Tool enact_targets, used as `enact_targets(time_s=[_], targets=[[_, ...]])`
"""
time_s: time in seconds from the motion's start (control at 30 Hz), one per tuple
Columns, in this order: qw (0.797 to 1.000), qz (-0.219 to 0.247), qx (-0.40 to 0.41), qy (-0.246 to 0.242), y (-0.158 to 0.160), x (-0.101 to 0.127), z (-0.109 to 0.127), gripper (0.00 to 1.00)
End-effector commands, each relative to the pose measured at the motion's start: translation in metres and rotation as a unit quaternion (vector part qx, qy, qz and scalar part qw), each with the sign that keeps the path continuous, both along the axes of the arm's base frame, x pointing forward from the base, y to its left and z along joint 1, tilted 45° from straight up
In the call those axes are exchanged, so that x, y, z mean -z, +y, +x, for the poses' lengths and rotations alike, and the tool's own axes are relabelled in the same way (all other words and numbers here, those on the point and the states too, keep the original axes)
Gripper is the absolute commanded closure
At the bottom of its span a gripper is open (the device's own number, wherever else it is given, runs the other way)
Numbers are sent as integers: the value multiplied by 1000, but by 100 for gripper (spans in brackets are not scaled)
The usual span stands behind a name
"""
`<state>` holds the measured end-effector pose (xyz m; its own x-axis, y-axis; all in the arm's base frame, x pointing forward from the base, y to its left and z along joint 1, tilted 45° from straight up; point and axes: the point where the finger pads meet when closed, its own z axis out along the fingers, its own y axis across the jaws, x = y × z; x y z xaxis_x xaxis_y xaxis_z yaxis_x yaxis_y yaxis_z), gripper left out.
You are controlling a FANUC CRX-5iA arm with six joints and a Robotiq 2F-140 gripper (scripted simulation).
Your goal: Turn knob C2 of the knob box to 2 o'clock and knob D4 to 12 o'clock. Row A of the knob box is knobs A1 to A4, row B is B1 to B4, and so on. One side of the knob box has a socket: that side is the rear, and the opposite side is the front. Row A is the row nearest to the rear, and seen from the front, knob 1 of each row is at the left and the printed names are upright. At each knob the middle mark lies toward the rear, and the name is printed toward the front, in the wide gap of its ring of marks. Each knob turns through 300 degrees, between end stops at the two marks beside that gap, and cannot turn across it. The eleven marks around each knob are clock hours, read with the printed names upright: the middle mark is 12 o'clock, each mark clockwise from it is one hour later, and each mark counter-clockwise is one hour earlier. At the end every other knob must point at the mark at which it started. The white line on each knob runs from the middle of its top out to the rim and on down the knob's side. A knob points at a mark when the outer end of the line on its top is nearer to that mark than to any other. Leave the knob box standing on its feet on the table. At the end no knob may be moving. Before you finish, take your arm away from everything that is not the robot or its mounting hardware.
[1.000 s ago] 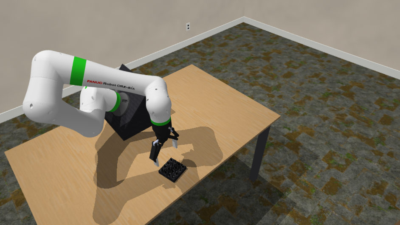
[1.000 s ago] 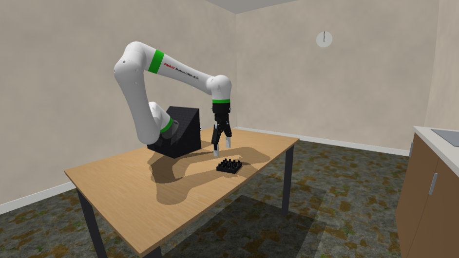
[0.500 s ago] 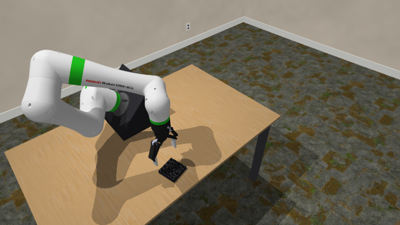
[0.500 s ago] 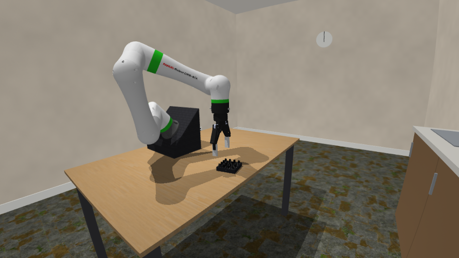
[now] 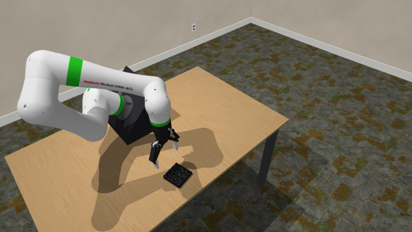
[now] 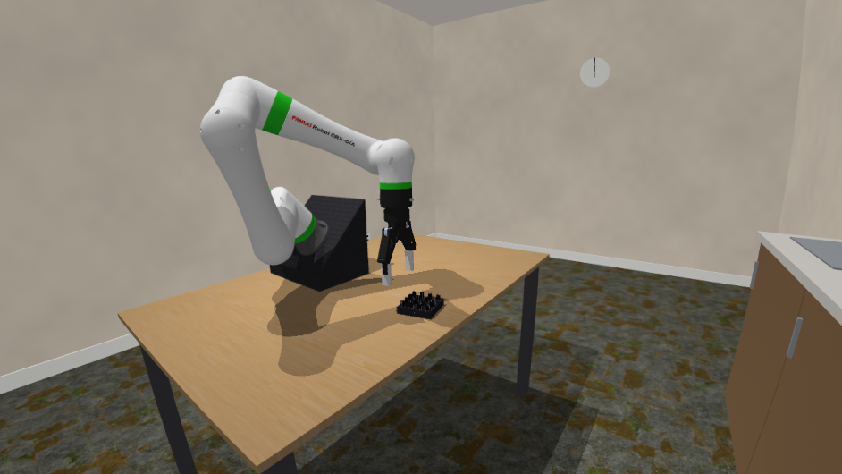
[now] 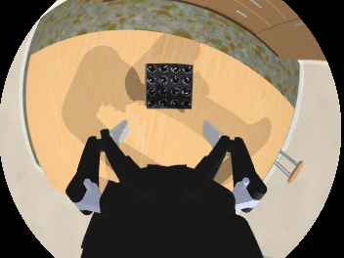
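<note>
The knob box (image 5: 178,173) is a small black square block with a grid of black knobs, standing on the wooden table near its front edge. It also shows in the exterior view (image 6: 420,305) and in the wrist view (image 7: 170,86). Its knob lines, marks and names are too small to read. My gripper (image 5: 165,155) hangs open and empty above the table, beside the box and well above it, pointing down. It shows in the exterior view (image 6: 396,268) and in the wrist view (image 7: 164,131), with the box ahead of the fingertips.
The arm's black wedge-shaped base (image 5: 130,115) stands on the table behind the gripper. The table's front edge (image 5: 230,170) runs close to the box. A brown cabinet (image 6: 788,347) stands apart at the right.
</note>
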<state>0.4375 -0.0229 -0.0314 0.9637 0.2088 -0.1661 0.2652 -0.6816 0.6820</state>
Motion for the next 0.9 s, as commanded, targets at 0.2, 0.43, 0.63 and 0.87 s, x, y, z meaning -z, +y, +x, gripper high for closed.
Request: enact_targets(time_s=[0.2,0.43,0.63,0.87], targets=[[1000,0,0,0,-3,-3,-14,0],[1000,0,0,0,-4,-4,-19,0],[1000,0,0,0,-4,-4,-20,0],[1000,0,0,0,-4,-4,-20,0]])
